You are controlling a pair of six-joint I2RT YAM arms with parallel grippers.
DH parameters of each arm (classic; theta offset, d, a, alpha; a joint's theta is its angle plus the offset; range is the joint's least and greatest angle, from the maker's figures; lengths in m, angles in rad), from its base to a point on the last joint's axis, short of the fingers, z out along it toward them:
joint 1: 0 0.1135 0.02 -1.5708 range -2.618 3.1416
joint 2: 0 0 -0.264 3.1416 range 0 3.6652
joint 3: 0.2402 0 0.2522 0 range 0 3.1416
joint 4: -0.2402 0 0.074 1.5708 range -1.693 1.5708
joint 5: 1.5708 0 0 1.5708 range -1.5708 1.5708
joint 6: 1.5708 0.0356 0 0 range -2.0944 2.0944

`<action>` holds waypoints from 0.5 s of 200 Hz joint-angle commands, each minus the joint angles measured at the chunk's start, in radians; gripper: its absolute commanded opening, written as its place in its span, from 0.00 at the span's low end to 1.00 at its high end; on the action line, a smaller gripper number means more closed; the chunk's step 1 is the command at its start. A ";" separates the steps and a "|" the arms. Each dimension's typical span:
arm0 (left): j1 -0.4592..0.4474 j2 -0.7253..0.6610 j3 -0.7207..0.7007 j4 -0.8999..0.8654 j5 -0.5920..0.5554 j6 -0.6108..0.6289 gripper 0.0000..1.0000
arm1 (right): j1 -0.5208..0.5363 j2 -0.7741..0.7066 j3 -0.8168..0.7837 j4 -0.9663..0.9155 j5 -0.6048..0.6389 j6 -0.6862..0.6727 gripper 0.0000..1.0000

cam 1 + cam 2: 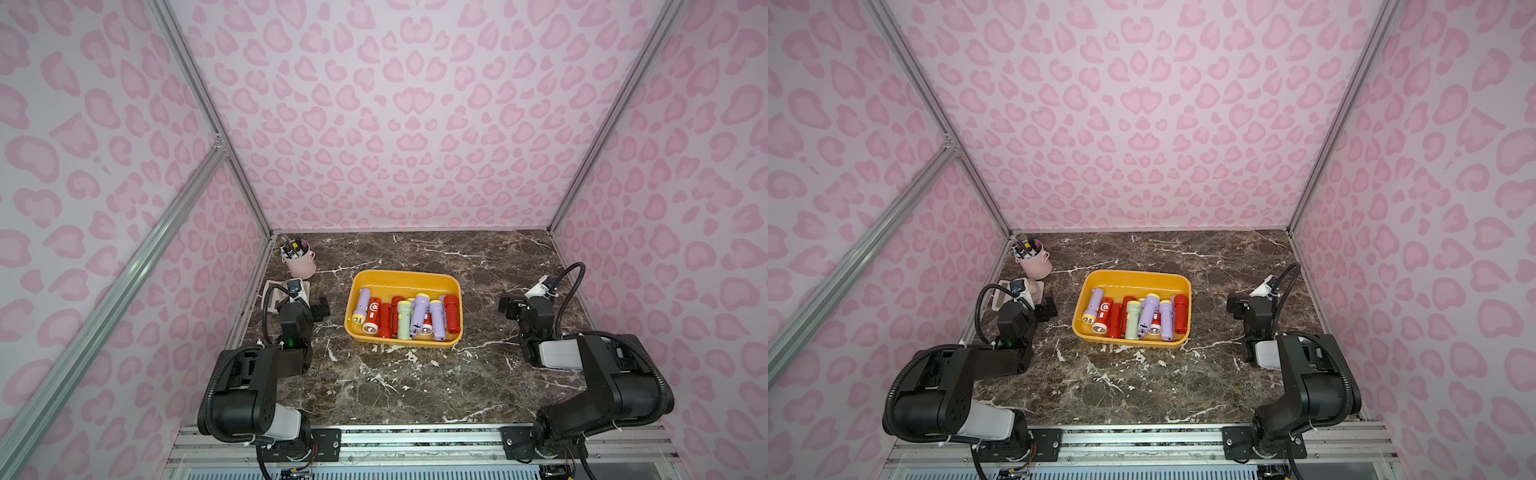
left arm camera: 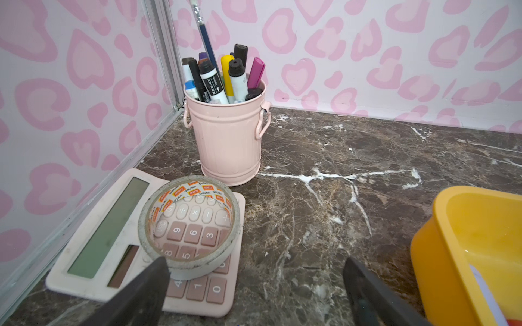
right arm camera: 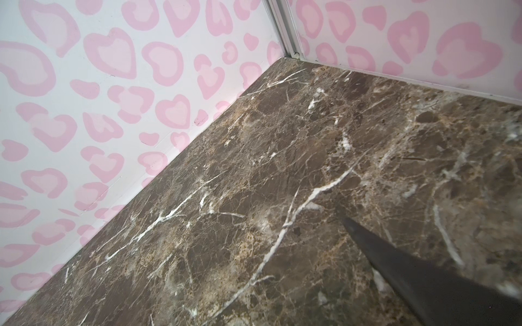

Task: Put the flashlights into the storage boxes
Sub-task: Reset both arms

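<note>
Several flashlights, red, lilac and one pale green, lie side by side inside the yellow storage box at mid-table. None shows on the marble outside it. My left gripper hovers left of the box, open and empty. In the left wrist view its fingers spread wide over the calculator and bare marble, with the box wall just beside one of them. My right gripper stands open and empty right of the box. Only one finger shows in the right wrist view.
A pink pen cup full of markers stands in the back left corner. In front of it a beige calculator carries a tape roll, close to my left gripper. Patterned walls enclose three sides.
</note>
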 commanded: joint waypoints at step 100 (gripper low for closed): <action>0.000 0.006 0.014 0.017 -0.004 0.012 0.97 | 0.002 0.000 0.001 0.017 0.015 0.000 1.00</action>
